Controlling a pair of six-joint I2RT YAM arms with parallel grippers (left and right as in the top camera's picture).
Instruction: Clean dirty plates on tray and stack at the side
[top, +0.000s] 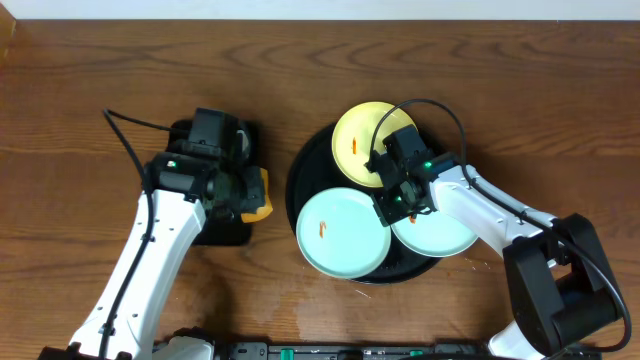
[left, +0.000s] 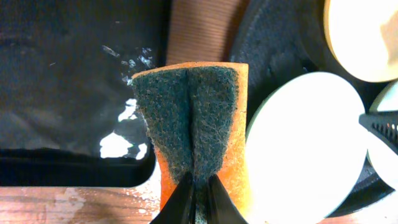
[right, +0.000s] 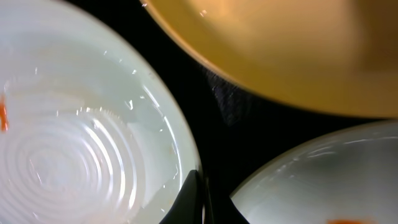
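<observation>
- All three plates are seen lying on the round black tray (top: 308, 172), in the middle of the table (top: 520, 90). None is set down at the side, so no stack is begun.
- The yellow plate (top: 355, 125) is found at the far side of the tray. An orange mark (top: 357, 146) is seen on it.
- The left blue plate (top: 342, 240) is found at the near left of the tray. An orange mark is seen on it too.
- The right blue plate (top: 445, 238) is found at the near right, partly hidden under the right arm. In the right wrist view an orange mark is seen at its edge.
- So no plate is judged to be clean yet.
- The sponge (left: 193, 118) is held tight at one end by the left gripper (left: 196, 199). It is held at the right edge of the small black tray (left: 62, 93), to the left of the round tray. No plate is touched by it.
- The right gripper (right: 198, 199) is placed low in the gap between the three plates, just beside the rim of the left blue plate. Its jaws are seen very close together, with almost no gap. Whether the rim is pinched cannot be told.
- Almost the whole job is judged to be left. Each plate is to be wiped, taken off the tray and piled at the side.
</observation>
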